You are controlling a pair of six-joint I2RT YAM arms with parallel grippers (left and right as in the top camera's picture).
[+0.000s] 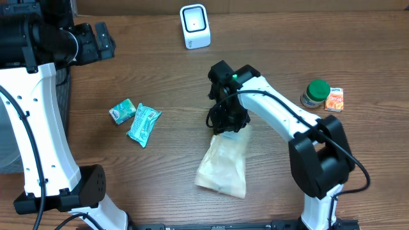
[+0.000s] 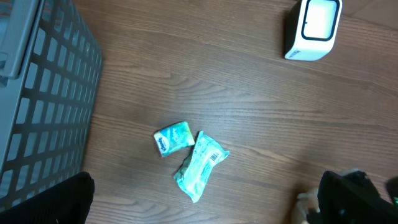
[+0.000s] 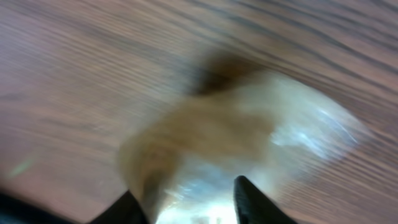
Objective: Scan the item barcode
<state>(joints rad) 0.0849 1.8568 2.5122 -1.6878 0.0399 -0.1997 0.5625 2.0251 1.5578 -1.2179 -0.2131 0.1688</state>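
crinkly translucent beige plastic pouch (image 1: 222,165) looks light, limp and slippery; pinch its top edge, just beneath the right gripper (image 1: 229,126). fingers (image 3: 249,200) stand parted; blur hides any grip.

A: Any text you can actually read?
B: Not really. The small teal packet (image 2: 173,137) has a white oval logo, but the lettering is too small to make out.
A: And the bigger teal packet (image 2: 200,164)?
B: There's a barcode (image 2: 216,156) on a white patch near one end, digits unreadable.
A: Right side of the table (image 1: 160,70)?
B: The orange packet (image 1: 334,99) and the green-lidded jar (image 1: 315,94) both carry print, illegible from overhead. The right wrist view is all blur.
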